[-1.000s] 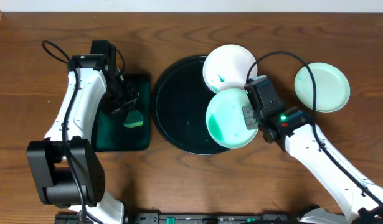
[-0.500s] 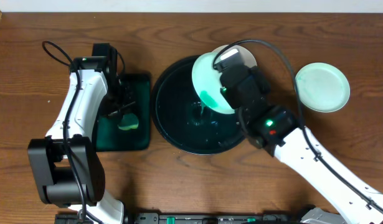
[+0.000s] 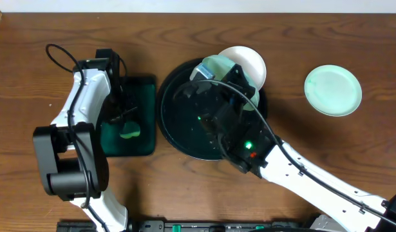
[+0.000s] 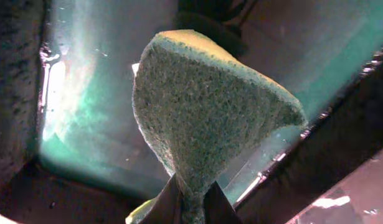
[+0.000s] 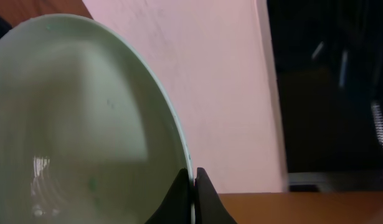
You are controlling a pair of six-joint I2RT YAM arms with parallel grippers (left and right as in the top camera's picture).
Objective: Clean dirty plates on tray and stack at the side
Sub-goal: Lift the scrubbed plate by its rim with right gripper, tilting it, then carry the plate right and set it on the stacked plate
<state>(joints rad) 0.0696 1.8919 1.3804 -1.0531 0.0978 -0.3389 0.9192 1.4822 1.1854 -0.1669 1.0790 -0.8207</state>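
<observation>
While the right gripper [image 5: 193, 185] hangs over the black tray [image 3: 175, 132], we record its fingers [image 5: 208, 200] pressed together on the rim of a mint-green plate [image 5: 73, 124]. The wrist view shows the rim pinched edge-on between the two tips, with the plate's hollow face spreading away to one side of them. From overhead, this plate stands tilted, lifted clear of the tray floor, at the far end of the gripper. We see faint specks on its face but cannot tell what they are.

Just beyond the held plate, touching or overlapping it as seen from above, the white plate [image 3: 250, 62] lies across the tray's rim. We cannot tell whether the two are in contact. The second mint-green plate [image 3: 333, 90] lies flat on the table [image 3: 185, 26], well apart from the right gripper and outside the tray.

The left gripper [image 4: 190, 200] hangs over the green rectangular tray [image 3: 145, 145], beside the black tray. Its tips are closed on the narrow lower end of a green sponge [image 4: 203, 118], which fans out wide above the pinch. The wet, glossy floor of the rectangular tray shows behind the sponge. We cannot tell whether the sponge touches it.
</observation>
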